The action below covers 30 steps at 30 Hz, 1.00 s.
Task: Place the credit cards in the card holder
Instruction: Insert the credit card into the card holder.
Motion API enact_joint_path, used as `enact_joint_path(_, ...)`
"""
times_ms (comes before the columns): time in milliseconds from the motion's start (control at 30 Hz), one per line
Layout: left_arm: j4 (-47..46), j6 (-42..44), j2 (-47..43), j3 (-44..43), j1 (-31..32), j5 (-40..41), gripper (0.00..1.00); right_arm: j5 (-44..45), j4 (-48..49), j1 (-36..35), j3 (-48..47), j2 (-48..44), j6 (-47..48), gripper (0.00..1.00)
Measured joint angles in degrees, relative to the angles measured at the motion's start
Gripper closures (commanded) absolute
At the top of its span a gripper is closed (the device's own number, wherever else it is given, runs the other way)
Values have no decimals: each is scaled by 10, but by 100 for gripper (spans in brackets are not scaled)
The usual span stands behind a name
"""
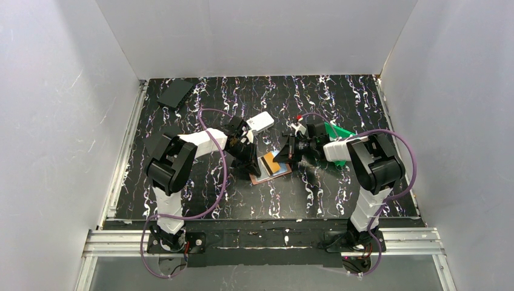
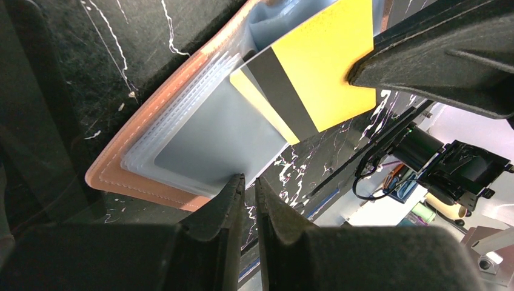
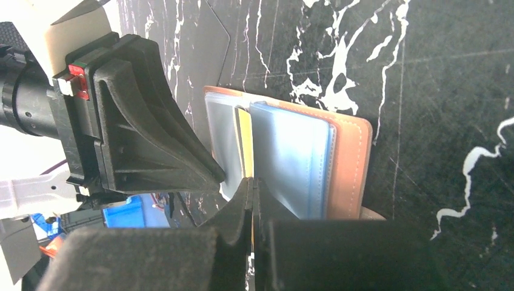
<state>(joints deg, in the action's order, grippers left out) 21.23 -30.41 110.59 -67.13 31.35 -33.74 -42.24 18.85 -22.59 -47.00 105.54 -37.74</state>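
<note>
Pinches the yellow credit card [image 2: 321, 54] in the right gripper [image 3: 251, 194], fingers clamped, striped end angled just above a clear sleeve [image 2: 212, 139] of the card holder [image 1: 271, 165] lying open on the table [image 1: 339, 200]. Braces the left gripper [image 2: 250, 188], fingers nearly together, at the sleeves' edge, likely steadying; cannot tell whether nipping one.

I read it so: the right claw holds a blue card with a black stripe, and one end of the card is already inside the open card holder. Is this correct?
Not quite: the card is yellow, not blue, as the left wrist view shows plainly. The right claw holds it, it has a black stripe, but its striped end is not yet inside the open card holder.
</note>
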Motion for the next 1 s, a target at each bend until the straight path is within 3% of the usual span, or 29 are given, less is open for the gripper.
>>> enact_joint_path(767, 0, 15, 0, 1, 0, -2, 87, 8, -80, -4, -42, 0, 138, 99)
enact_joint_path(1000, 0, 14, 0, 3, 0, -6, 87, 27, -4, -30, -6, -1, 110, 99)
